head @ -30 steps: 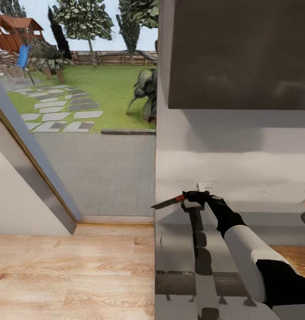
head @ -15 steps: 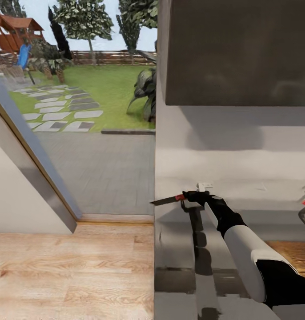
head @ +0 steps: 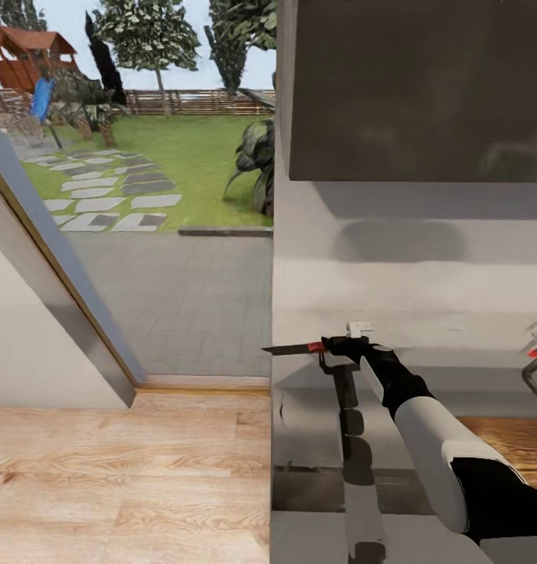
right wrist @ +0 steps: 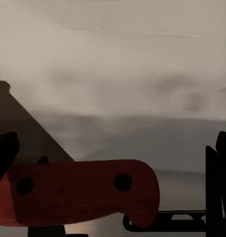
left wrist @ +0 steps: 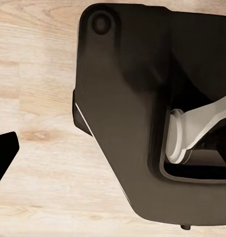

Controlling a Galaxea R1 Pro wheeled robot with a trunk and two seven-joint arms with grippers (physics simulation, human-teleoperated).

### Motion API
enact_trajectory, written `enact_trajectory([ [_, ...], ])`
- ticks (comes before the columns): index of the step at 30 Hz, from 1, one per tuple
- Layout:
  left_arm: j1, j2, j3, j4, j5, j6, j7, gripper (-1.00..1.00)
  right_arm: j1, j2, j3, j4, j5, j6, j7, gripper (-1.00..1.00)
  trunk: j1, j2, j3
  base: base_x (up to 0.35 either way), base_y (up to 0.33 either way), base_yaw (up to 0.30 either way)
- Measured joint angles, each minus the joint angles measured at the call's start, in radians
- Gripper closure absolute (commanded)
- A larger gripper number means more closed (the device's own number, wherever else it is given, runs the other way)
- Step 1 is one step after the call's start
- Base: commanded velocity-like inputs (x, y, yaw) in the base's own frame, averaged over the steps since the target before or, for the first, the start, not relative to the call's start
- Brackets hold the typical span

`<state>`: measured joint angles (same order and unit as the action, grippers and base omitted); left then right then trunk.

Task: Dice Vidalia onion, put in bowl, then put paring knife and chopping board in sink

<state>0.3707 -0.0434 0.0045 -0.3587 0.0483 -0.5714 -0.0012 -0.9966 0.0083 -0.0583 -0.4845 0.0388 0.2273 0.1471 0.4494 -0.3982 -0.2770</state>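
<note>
My right gripper (head: 340, 346) is shut on the paring knife (head: 298, 348), held over the left end of the grey countertop (head: 308, 415). Its dark blade lies level and points left, past the counter's end. In the right wrist view the red handle (right wrist: 78, 192) with two rivets sits between the black fingers (right wrist: 3, 157). At the head view's right edge stand the curved chrome tap (head: 533, 382) and its red knob (head: 534, 352). A brown wooden surface (head: 511, 439), probably the chopping board, lies beyond my right forearm. The onion, bowl and sink basin are out of view.
A dark wall cabinet (head: 417, 86) hangs above the counter. To the left are a light wooden floor (head: 120, 470), a slanted grey door frame (head: 57, 266) and a garden beyond. In the left wrist view one black finger (left wrist: 4, 153) hangs over the floor beside my dark base (left wrist: 127, 108).
The knife blade has tipped up from a slight downward slant to level, its tip a little further left. The head view has shifted slightly, bringing the tap further into the picture.
</note>
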Motion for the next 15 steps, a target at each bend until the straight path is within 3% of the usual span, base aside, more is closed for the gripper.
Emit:
enact_trajectory([
  [10, 0.000, 0.000, 0.000, 0.002, 0.001, 0.000, 0.000, -1.00, 0.000, 0.000, 0.000, 0.000, 0.000, 0.000, 0.000, -1.00, 0.001, 0.000, 0.000, -0.279, 0.000, 0.000],
  [15, 0.000, 0.000, 0.000, 0.002, 0.001, 0.000, 0.000, -1.00, 0.000, 0.000, 0.000, 0.000, 0.000, 0.000, 0.000, -1.00, 0.000, 0.000, 0.000, -0.118, 0.000, 0.000],
])
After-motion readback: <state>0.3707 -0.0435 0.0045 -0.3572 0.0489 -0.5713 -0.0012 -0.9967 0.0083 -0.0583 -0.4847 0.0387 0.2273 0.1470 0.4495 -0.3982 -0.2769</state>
